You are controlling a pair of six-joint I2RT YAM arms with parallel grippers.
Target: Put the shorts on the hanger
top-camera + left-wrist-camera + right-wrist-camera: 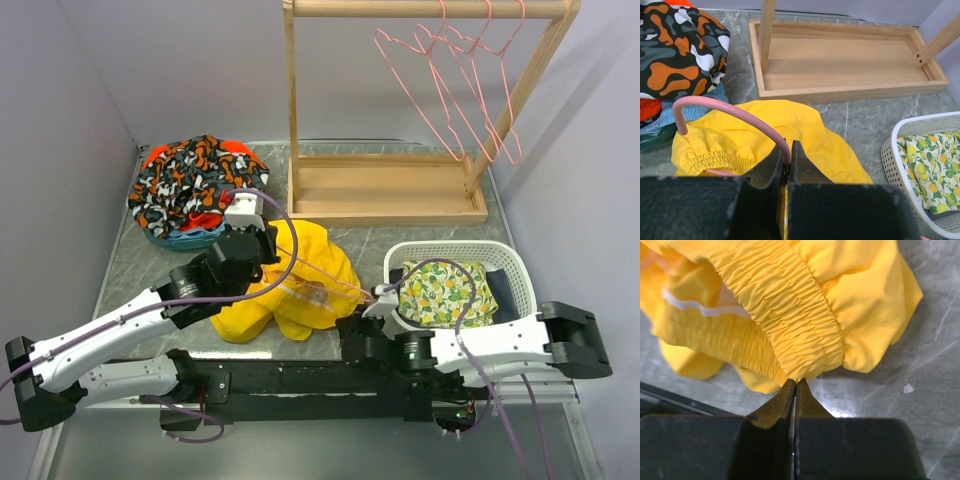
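Observation:
The yellow shorts (300, 285) lie crumpled on the grey table between the two arms. The pink hanger (322, 274) lies slanted across them. My left gripper (268, 240) is at their back left edge. In the left wrist view it (788, 159) is shut on the hanger's curved hook (735, 114), with the shorts (810, 130) beneath. My right gripper (352, 308) is at the shorts' right edge. The right wrist view has its jaws (796, 384) shut, pinching the edge of the gathered elastic waistband (790, 325). A pale drawstring (695, 307) shows inside the waist opening.
A wooden rack (385, 190) stands at the back with more pink hangers (450, 80) on its rail. A black, orange and white patterned garment (185, 185) is heaped at the back left. A white basket (505, 258) at the right holds a lemon-print cloth (445, 292).

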